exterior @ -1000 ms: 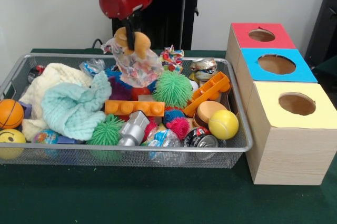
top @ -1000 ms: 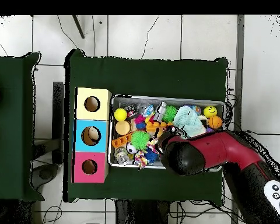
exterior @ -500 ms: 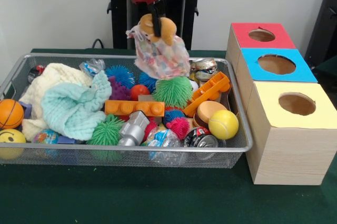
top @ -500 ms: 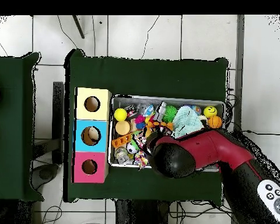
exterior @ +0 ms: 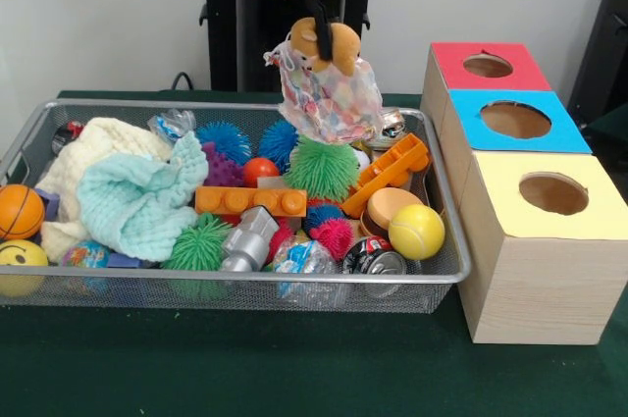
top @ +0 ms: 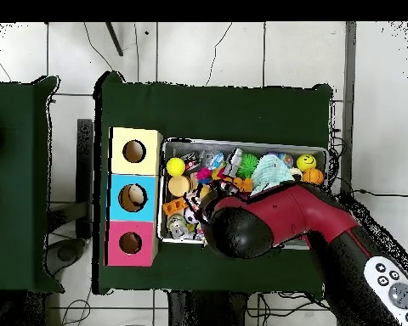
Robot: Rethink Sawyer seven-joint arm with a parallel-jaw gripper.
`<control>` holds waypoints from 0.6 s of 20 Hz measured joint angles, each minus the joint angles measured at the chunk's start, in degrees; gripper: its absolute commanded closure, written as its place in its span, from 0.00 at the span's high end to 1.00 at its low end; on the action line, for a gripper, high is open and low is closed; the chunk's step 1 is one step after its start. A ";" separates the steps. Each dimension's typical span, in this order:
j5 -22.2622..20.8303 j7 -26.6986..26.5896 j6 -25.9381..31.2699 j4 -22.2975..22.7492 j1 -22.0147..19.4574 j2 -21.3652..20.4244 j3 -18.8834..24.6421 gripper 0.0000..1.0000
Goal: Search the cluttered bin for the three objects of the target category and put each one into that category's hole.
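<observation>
While the red and black arm [top: 292,216] reaches in over the green table [exterior: 294,378], its gripper [exterior: 322,36] is clamped on a stuffed toy in a floral dress [exterior: 329,83], which hangs in the air above the far right part of the wire bin [exterior: 235,285], clear of the clutter below. The toy's tan head sits at the gripper and the dress drapes down just over the green spiky ball [exterior: 322,167]. To the right of the bin stands the row of 3 wooden boxes, each with 1 round hole: the yellow-topped box [exterior: 549,191] nearest the camera, the blue-topped box [exterior: 515,121] in the middle, the red-topped box [exterior: 488,66] farthest. Inside the bin lie a mint cloth [exterior: 137,203] against a cream cloth [exterior: 93,147], an orange brick [exterior: 249,201], a yellow ball [exterior: 416,232] and a basketball [exterior: 20,211] at the left end.
</observation>
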 measured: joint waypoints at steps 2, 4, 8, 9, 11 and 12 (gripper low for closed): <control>0.25 0.00 0.00 0.00 0.15 0.00 0.17 0.00; 0.45 0.00 0.00 0.00 0.25 0.00 0.17 0.00; 0.54 0.00 -0.30 0.00 0.96 0.00 0.07 0.00; 0.47 0.00 -0.59 -0.02 1.54 0.00 -0.11 0.00; 0.25 0.00 -0.95 -0.01 2.44 0.01 -0.51 0.00; -0.18 0.00 -1.46 -0.01 4.03 0.01 -1.38 0.00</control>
